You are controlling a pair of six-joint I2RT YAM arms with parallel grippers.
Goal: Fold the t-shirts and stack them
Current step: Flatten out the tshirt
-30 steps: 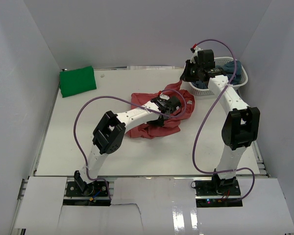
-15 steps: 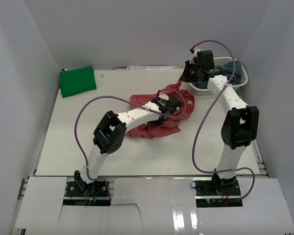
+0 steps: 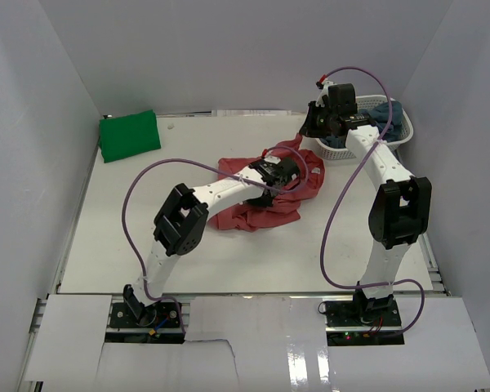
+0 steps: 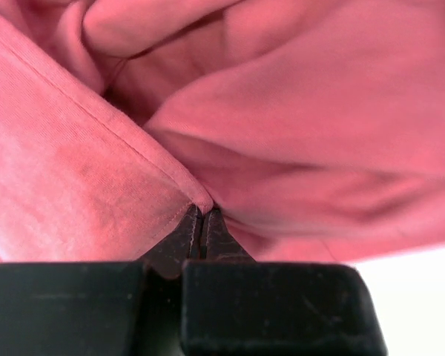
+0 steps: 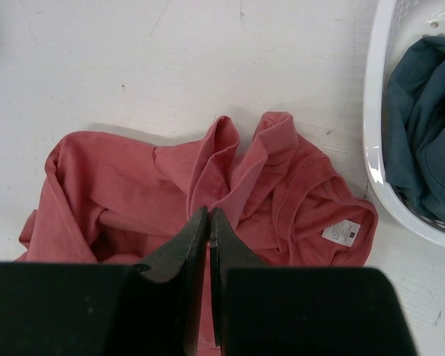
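- From above, the salmon-red t-shirt (image 3: pixel 261 208) lies crumpled on the table (image 3: pixel 147 237), just to the near-left of the basket (image 3: pixel 404 139). A folded green t-shirt (image 3: pixel 129 135) sits well apart, far left of the basket, and grey-blue t-shirts (image 3: pixel 396 114) are heaped inside it.
- The heap has no clean heading, but its longest run goes from its bulk up towards the basket. There a tongue of cloth rises to the right gripper (image 3: pixel 310 131). The left gripper (image 3: pixel 282 175) is down on the middle of the heap.
- At the left wrist, the left gripper (image 4: pixel 202 216) has its jaws pressed together on a stitched hem fold of the salmon-red t-shirt (image 4: pixel 319 96). The knit looks thin, light and limp, so it should drape and slide; hems and seams give the firmest hold.
- At the right wrist, the right gripper (image 5: pixel 209 215) is closed, and a ridge of the salmon-red t-shirt (image 5: pixel 111 178) climbs to its tips, so it appears to be pinching cloth.
- The neck opening and its label (image 5: pixel 343 233) lie on the side next to the basket (image 5: pixel 374 133), so I judge the collar end points that way.
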